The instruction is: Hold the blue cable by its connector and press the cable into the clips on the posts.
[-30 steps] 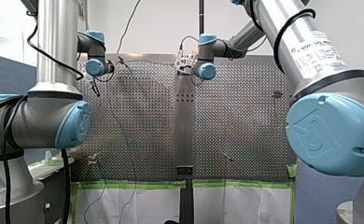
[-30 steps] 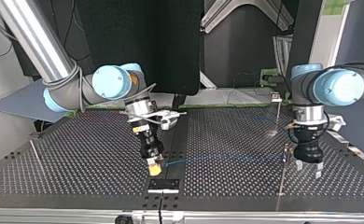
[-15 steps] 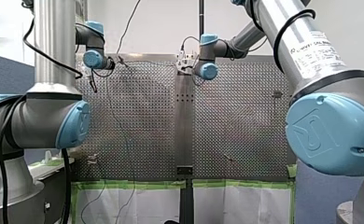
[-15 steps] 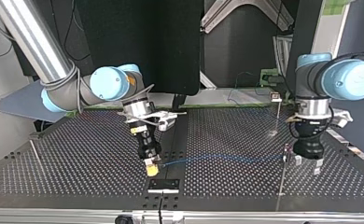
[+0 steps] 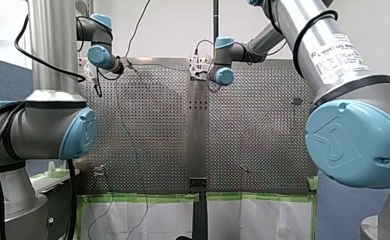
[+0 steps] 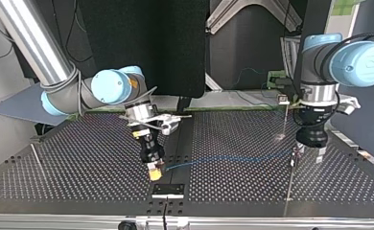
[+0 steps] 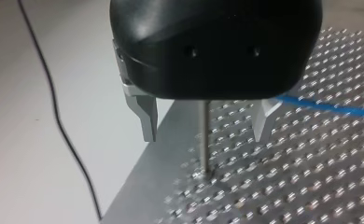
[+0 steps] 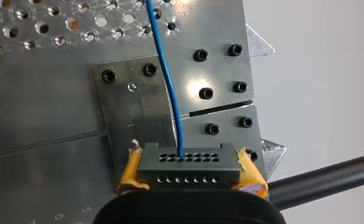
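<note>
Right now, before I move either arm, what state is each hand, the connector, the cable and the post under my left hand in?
Left hand: open, straddling the post, gripping nothing.
Right hand: shut on the connector.
Connector: clamped between yellow pads.
Blue cable: plugged into the connector, runs to the post; whether clipped, cannot tell.
Post: upright in the perforated table.

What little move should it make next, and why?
Probably swing my right gripper, with the connector, toward the far post: it is shut on the connector, the blue cable runs up to that post, and my left gripper is open, holding nothing.
</note>
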